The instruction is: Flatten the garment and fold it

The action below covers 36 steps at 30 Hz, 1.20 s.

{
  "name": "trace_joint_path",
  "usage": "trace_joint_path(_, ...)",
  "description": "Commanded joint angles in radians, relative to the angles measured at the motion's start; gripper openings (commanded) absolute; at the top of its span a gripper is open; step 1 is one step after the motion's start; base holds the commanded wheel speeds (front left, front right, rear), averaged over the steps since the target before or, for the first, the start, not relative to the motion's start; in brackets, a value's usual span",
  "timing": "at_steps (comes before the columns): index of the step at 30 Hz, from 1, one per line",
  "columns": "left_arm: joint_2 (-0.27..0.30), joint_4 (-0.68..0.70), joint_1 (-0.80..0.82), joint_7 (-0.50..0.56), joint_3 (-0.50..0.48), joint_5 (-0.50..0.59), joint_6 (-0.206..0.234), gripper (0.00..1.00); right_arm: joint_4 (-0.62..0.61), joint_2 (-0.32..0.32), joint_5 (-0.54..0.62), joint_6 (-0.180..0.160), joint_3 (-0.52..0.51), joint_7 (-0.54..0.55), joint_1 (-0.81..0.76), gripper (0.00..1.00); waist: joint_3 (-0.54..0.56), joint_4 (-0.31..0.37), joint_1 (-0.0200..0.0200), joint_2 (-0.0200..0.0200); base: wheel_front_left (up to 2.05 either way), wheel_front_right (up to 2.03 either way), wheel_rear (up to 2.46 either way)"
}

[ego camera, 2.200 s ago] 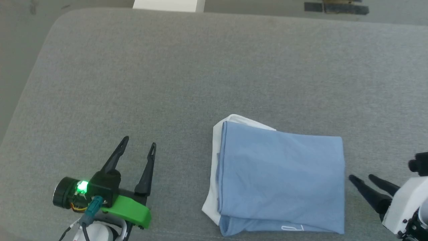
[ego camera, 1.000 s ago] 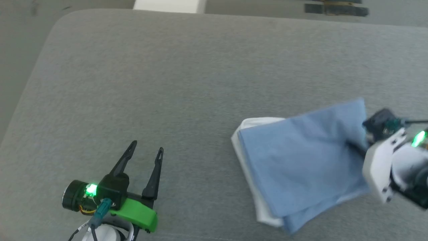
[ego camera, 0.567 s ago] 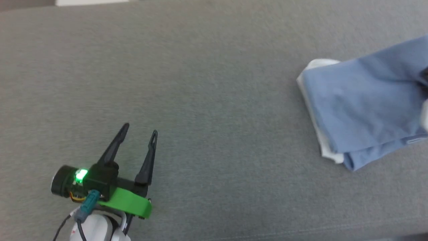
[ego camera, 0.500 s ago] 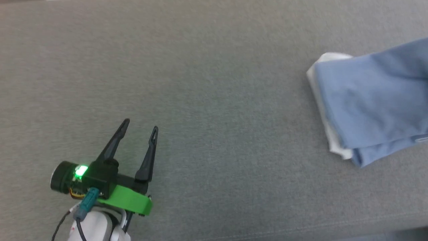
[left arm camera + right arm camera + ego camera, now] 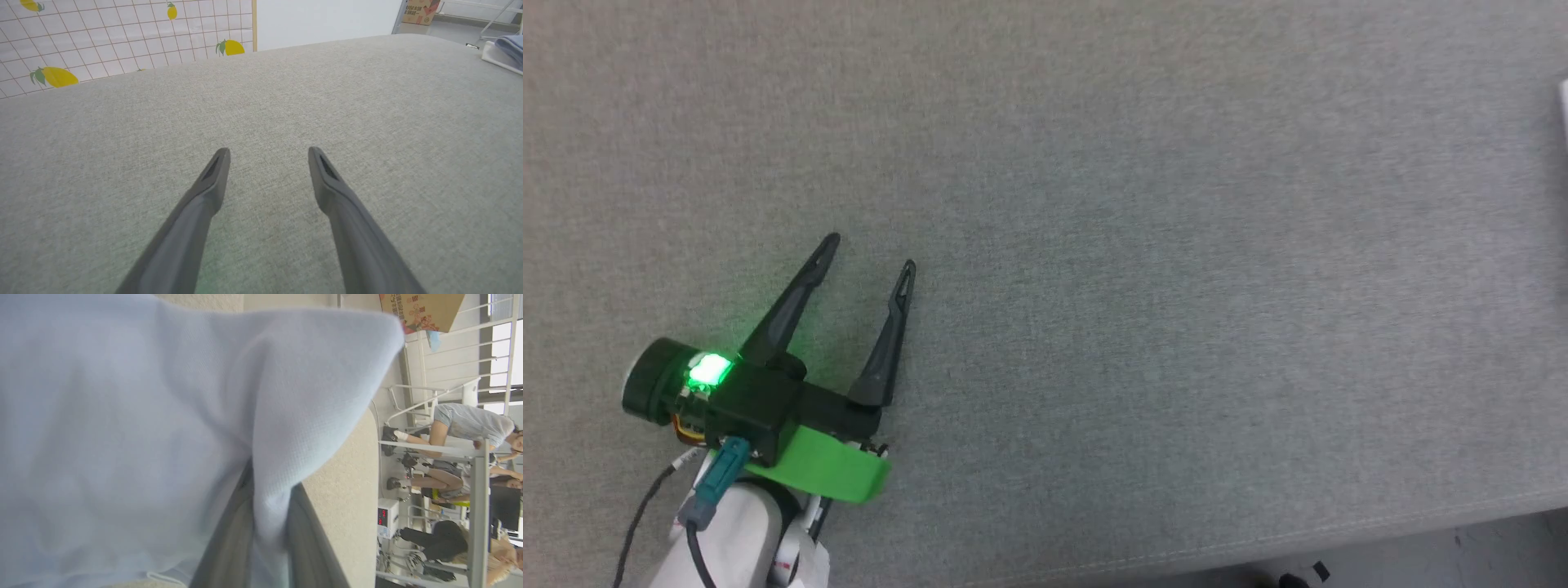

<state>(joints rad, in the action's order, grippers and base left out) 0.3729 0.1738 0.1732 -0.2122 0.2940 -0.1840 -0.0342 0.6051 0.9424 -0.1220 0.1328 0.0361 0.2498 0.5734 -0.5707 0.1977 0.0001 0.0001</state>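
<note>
My left tool [image 5: 870, 251] is down near the grey worktop [image 5: 1143, 245], at about 8 o'clock in the head view. Its two dark fingers [image 5: 788, 302] are spread as wide as they go, and nothing lies between them. A green lamp [image 5: 709, 369] glows on its wrist, just above a green bracket [image 5: 821, 469]. In the left wrist view the left tool [image 5: 267, 151] shows its tips well apart over bare grey fabric. I cannot tell whether they touch it.

In that same view the garment [image 5: 508, 45] shows at 2 o'clock, near the far edge of the worktop [image 5: 261, 102]. It is a light blue fold over a white layer, well apart from my left tool. At 11 o'clock, beyond the worktop, there is a tiled wall [image 5: 122, 41] printed with lemons.

My right tool [image 5: 269, 490] is nearly closed and has hold of the garment [image 5: 143, 416]. A pinch of light blue knit runs down between its two fingers [image 5: 314, 547], which press it from either side. The rest of the cloth spreads from 12 round to 9 o'clock in that view and covers the fingertips. One corner juts out toward 1 o'clock. I cannot tell whether the cloth hangs free or drags on the worktop. Past the cloth there is a cardboard box [image 5: 421, 308] at 1 o'clock, and people [image 5: 470, 424] by a metal frame [image 5: 478, 514] from 3 to 5 o'clock.
</note>
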Motion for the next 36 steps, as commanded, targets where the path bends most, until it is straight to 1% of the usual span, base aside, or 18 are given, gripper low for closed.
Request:
trace_joint_path(1, 0.011, 0.009, 0.017, 0.002, -0.005, 0.007, -0.003, 1.00, 0.014, -0.015, 0.022, -0.002, -0.035, -0.022, 0.000, 0.00, -0.057, -0.026, -0.0001, -0.0001, 0.00, 0.00, 0.00)
trace_joint_path(4, 0.018, 0.023, 0.017, 0.004, -0.006, 0.009, 0.000, 1.00, 0.036, -0.041, 0.075, -0.002, -0.116, -0.062, 0.009, 0.00, -0.077, -0.034, -0.0001, -0.0001, 0.00, 0.00, 0.00)
trace_joint_path(9, 0.018, 0.022, 0.018, 0.002, 0.001, 0.010, 0.002, 1.00, 0.058, -0.077, 0.148, -0.002, -0.199, -0.087, 0.012, 0.00, -0.083, -0.042, -0.0001, -0.0001, 0.00, 0.00, 0.00)
trace_joint_path(10, 0.017, 0.018, 0.018, 0.001, 0.002, 0.009, 0.003, 1.00, 0.060, -0.083, 0.163, -0.002, -0.213, -0.093, 0.011, 0.38, -0.078, -0.043, -0.0001, -0.0001, 0.00, 0.00, 0.00)
trace_joint_path(11, 0.015, 0.013, 0.018, 0.000, 0.003, 0.008, 0.005, 1.00, 0.061, -0.087, 0.174, -0.002, -0.223, -0.100, 0.010, 1.00, -0.072, -0.044, -0.0001, -0.0001, 0.00, 0.00, 0.00)
trace_joint_path(16, -0.004, -0.032, 0.015, -0.012, 0.012, -0.001, 0.012, 1.00, 0.057, -0.096, 0.226, -0.002, -0.244, -0.131, 0.007, 1.00, 0.000, -0.043, -0.0001, -0.0001, 0.00, 0.00, 0.00)
trace_joint_path(21, -0.030, -0.088, 0.007, -0.026, 0.017, -0.015, 0.022, 1.00, 0.037, -0.090, 0.218, -0.002, -0.201, -0.153, 0.021, 1.00, 0.109, -0.043, -0.0001, -0.0001, 0.00, 0.00, 0.00)
trace_joint_path(23, -0.039, -0.110, -0.003, -0.030, 0.015, -0.023, 0.029, 1.00, 0.011, -0.094, 0.190, -0.002, -0.156, -0.174, 0.037, 1.00, 0.156, -0.041, -0.0001, -0.0001, 0.00, 0.00, 0.00)
trace_joint_path(28, -0.049, -0.147, -0.032, -0.036, 0.009, -0.037, 0.043, 1.00, -0.067, -0.121, 0.060, -0.002, -0.033, -0.227, 0.088, 1.00, 0.264, -0.045, -0.0001, -0.0001, 0.00, 0.00, 0.00)
trace_joint_path(31, -0.053, -0.159, -0.048, -0.032, -0.007, -0.051, 0.064, 1.00, -0.111, -0.164, -0.018, -0.002, 0.002, -0.272, 0.115, 1.00, 0.316, -0.049, -0.0001, -0.0001, 0.00, 0.00, 0.00)
trace_joint_path(33, -0.051, -0.162, -0.057, -0.023, -0.013, -0.054, 0.073, 1.00, -0.131, -0.194, -0.046, -0.002, 0.031, -0.308, 0.110, 1.00, 0.345, -0.055, -0.0001, -0.0001, 0.00, 0.00, 0.00)
trace_joint_path(36, -0.049, -0.164, -0.068, -0.006, -0.015, -0.062, 0.079, 1.00, -0.158, -0.250, -0.100, -0.002, 0.049, -0.361, 0.087, 1.00, 0.383, -0.073, -0.0001, -0.0001, 0.00, 0.00, 0.00)
